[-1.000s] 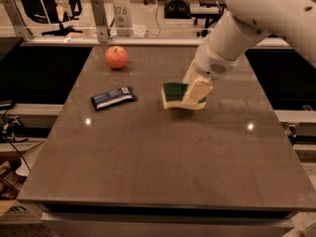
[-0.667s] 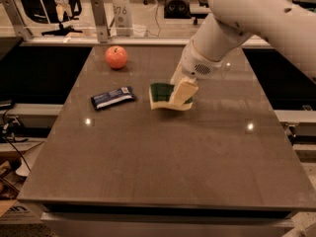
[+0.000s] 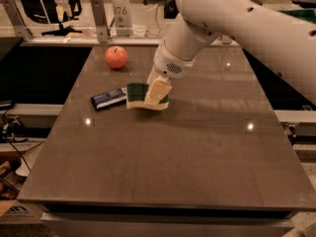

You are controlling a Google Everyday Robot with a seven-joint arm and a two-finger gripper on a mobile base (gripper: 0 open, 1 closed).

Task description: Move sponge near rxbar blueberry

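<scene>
The table [image 3: 163,181] showed bare dark surface nearest the camera, its front edge in view. Toward mid-table the gripper [image 3: 154,98] was pinching the sponge [image 3: 137,95]; only one pale finger [image 3: 159,89] was visible, lying across the green top, the other hidden behind. The rxbar blueberry [image 3: 108,98] lay at nine o'clock of the sponge, just beside it; contact could not be determined. An apple [image 3: 116,57] stood at eleven o'clock, well apart. The arm [image 3: 237,19] ran off frame at two o'clock.
</scene>
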